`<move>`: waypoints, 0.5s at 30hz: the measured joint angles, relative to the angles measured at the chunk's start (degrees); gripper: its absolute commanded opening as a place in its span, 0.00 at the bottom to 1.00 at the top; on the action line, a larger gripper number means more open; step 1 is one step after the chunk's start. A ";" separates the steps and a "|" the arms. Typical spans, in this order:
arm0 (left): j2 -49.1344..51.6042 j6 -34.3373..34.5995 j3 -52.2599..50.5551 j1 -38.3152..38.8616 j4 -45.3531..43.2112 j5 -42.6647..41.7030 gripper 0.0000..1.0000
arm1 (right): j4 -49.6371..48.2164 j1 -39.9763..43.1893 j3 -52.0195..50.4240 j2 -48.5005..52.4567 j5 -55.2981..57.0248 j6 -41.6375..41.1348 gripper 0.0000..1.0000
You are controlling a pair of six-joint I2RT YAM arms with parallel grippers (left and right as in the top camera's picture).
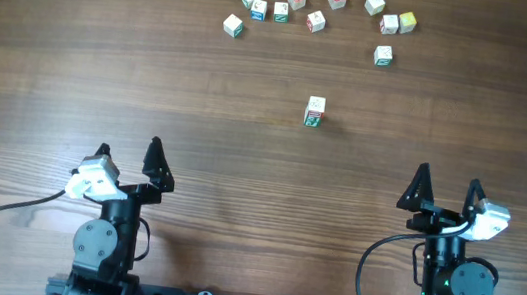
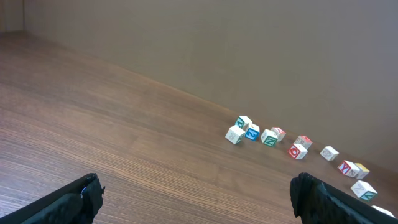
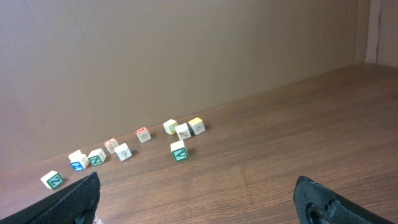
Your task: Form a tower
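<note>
Arms sit folded and raised at the near edge of the brown wooden table [image 1: 52,61], 1 on each side, both pointing their black fingers toward the far edge. The left gripper [image 1: 130,146] has its jaws spread wide and holds nothing, and its wrist view [image 2: 196,180] shows bare wood between the 2 fingertips. The right gripper [image 1: 449,177] mirrors it, jaws just as wide and empty [image 3: 198,180].

Out in the middle stands the tower [image 1: 314,111], a short upright stack of small white letter cubes, green mark on its lower face, alone and well apart from both grippers. I cannot tell its cube count from above. Beyond it, 11 loose cubes [image 1: 315,21] in white, red, green, blue and yellow lie scattered near the far edge.
</note>
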State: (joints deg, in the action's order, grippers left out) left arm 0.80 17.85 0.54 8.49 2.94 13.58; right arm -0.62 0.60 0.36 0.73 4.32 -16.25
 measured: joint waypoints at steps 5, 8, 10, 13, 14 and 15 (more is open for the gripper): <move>0.00 -0.92 0.00 0.00 0.00 -0.04 1.00 | 0.00 0.00 0.00 0.00 0.00 0.00 1.00; 0.00 -1.09 0.00 0.00 -0.02 -0.04 1.00 | 0.00 0.00 -0.02 0.00 0.00 0.00 1.00; 0.00 -1.09 0.00 0.00 -0.02 -0.04 1.00 | 0.00 0.00 0.00 0.00 0.00 0.00 1.00; 0.00 -1.09 0.00 -0.20 -0.02 -0.20 1.00 | 0.00 0.00 0.00 0.00 0.00 0.00 1.00; 0.00 -1.09 0.00 -0.31 -0.04 -0.20 1.00 | 0.00 0.00 -0.02 0.00 0.00 0.00 1.00; 0.00 -1.09 0.00 -0.31 -0.02 -0.20 1.00 | 0.00 0.00 -0.02 0.00 0.00 0.00 1.00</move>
State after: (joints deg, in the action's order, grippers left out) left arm 0.80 16.75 0.54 8.19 2.92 13.39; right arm -0.62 0.60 0.34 0.73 4.32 -16.25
